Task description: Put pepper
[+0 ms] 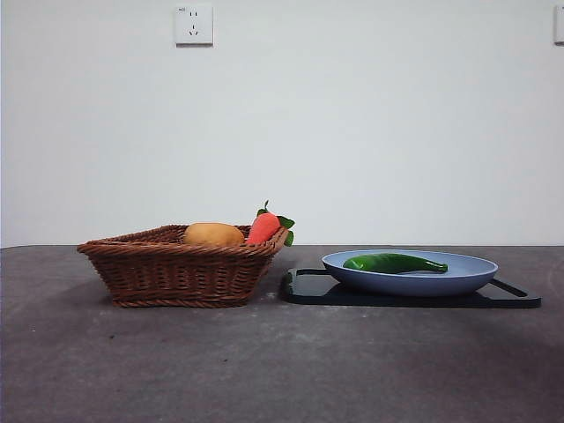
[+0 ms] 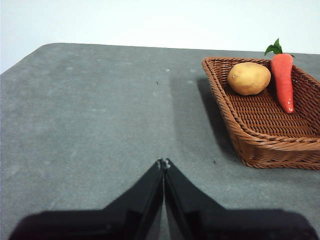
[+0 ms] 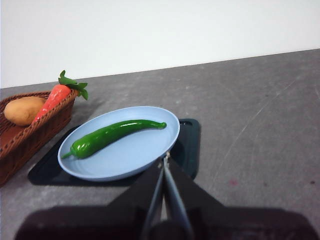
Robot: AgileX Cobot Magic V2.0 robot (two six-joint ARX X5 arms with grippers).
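The dark-green pepper (image 1: 394, 263) lies on the blue plate (image 1: 467, 275), right of the basket; the right wrist view shows it (image 3: 115, 134) lying across the plate (image 3: 145, 155). My right gripper (image 3: 164, 161) is shut and empty, held back from the plate's near rim. My left gripper (image 2: 163, 163) is shut and empty over bare table, off to the side of the wicker basket (image 2: 250, 145). Neither arm shows in the front view.
The wicker basket (image 1: 167, 269) holds a tan potato (image 1: 213, 234) and a red-orange carrot toy (image 1: 264, 226). The plate rests on a black tray (image 1: 308, 289). A wall with a socket (image 1: 194, 24) stands behind the grey table.
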